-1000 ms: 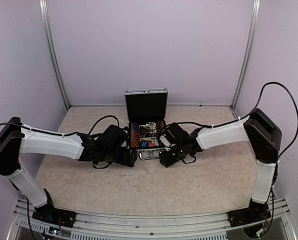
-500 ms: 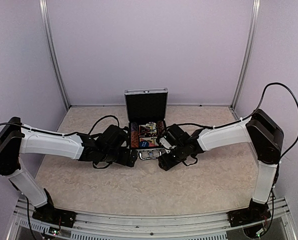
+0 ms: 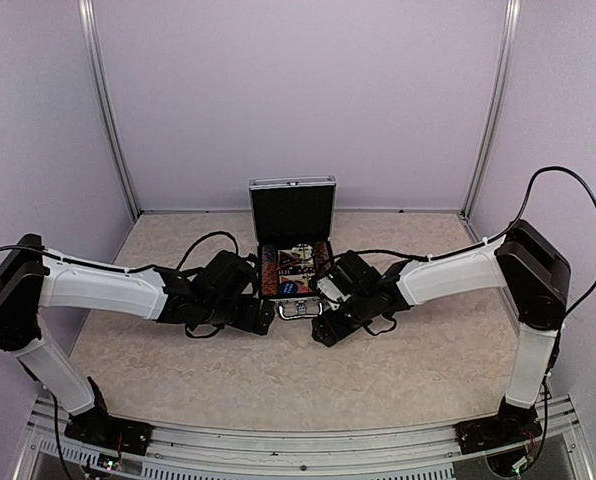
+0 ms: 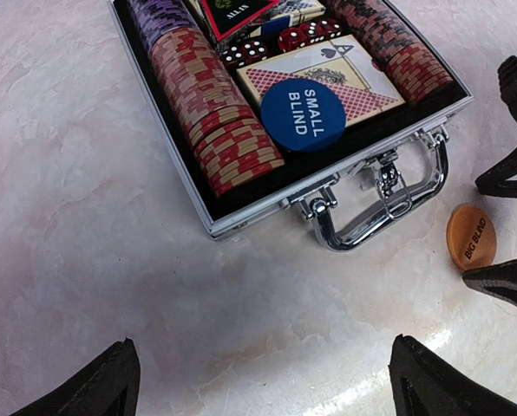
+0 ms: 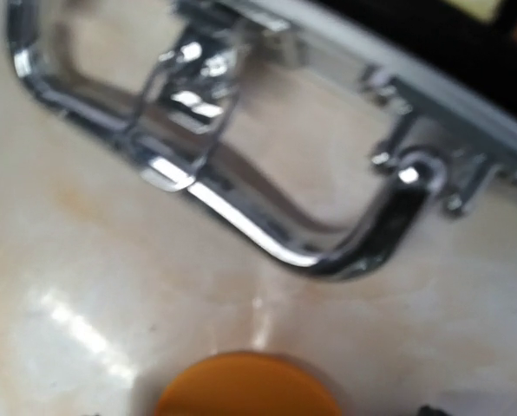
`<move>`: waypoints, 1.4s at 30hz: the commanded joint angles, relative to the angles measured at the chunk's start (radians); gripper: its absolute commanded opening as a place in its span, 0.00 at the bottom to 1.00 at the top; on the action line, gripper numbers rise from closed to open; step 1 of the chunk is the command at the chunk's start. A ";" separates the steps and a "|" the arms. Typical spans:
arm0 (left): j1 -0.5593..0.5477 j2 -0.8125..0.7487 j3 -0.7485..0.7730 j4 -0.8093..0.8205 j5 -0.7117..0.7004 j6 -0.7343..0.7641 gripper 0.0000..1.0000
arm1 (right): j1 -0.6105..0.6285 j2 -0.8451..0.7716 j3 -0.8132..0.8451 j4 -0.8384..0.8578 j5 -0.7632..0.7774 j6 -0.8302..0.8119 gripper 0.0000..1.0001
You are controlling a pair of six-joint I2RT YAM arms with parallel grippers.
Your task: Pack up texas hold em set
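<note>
The counter [image 3: 278, 370] carried the open case [image 4: 154, 147], lid upright at the back, its tray filled with chip rows [image 4: 211, 113], decks and the blue small-blind button [image 4: 304, 114]. My left hand [image 4: 260, 364] hovered spread wide over bare counter in front of the case, holding nothing. My right hand [image 3: 326, 330] stood open too, low beside the metal handle [image 4: 380, 204], its fingers [image 4: 510, 282] either side of the orange big-blind button [image 4: 471, 236]. That button lay flat on the counter just right of the handle, outside the case. To lift it well, I judged, the fingers needed to reach the surface, square on the disc's thin edge, closing gently so it neither skated away nor flipped.
</note>
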 commanded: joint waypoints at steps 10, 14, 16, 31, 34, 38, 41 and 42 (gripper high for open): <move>-0.012 0.004 -0.020 0.019 -0.002 -0.011 0.99 | 0.104 0.077 0.004 -0.119 0.167 -0.032 0.83; -0.012 0.002 -0.023 0.021 -0.003 -0.011 0.99 | 0.122 0.076 -0.023 -0.093 0.147 -0.036 0.83; -0.012 0.005 -0.022 0.021 0.000 -0.011 0.99 | 0.127 0.077 -0.031 -0.085 0.138 -0.039 0.83; -0.024 -0.006 -0.029 0.013 -0.005 -0.025 0.99 | 0.119 0.063 -0.061 -0.049 0.118 0.001 0.72; -0.027 -0.019 -0.038 0.011 -0.009 -0.031 0.99 | 0.115 0.047 -0.066 -0.040 0.107 0.003 0.66; -0.027 -0.033 -0.047 0.008 -0.015 -0.036 0.99 | 0.111 0.039 -0.061 -0.042 0.115 -0.004 0.56; -0.028 -0.038 -0.051 0.006 -0.017 -0.039 0.99 | 0.111 0.039 -0.055 -0.041 0.115 -0.008 0.52; -0.030 -0.040 -0.050 0.004 -0.018 -0.039 0.99 | 0.111 0.038 -0.054 -0.040 0.113 -0.008 0.51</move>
